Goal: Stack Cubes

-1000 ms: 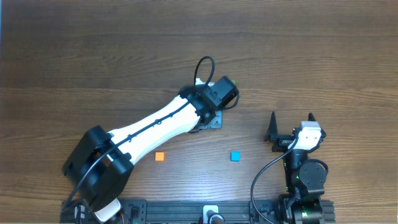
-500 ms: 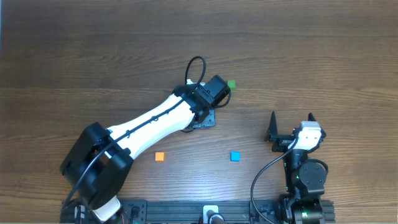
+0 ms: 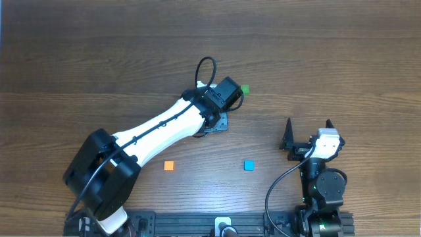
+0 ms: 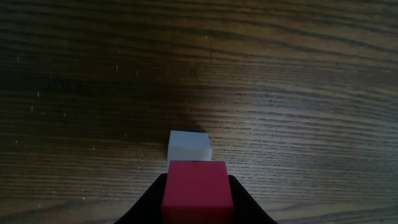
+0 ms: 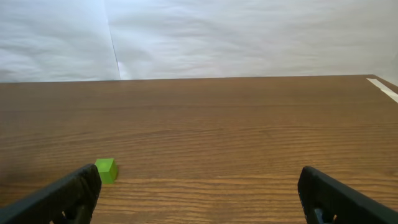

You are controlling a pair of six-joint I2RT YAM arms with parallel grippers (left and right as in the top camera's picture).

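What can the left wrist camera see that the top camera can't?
Left wrist view's own: a small red cube clamped in the left gripper, a pale cube lying just past it. Top view's own: a small orange cube, a small blue cube, the open right gripper. Both: the brown wooden table.

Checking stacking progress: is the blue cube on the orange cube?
No, the blue cube lies on the table apart from the orange cube.

Dark wood-grain table (image 3: pixel 342 52); white, possibly fabric, backdrop (image 5: pixel 249 37) behind far edge.
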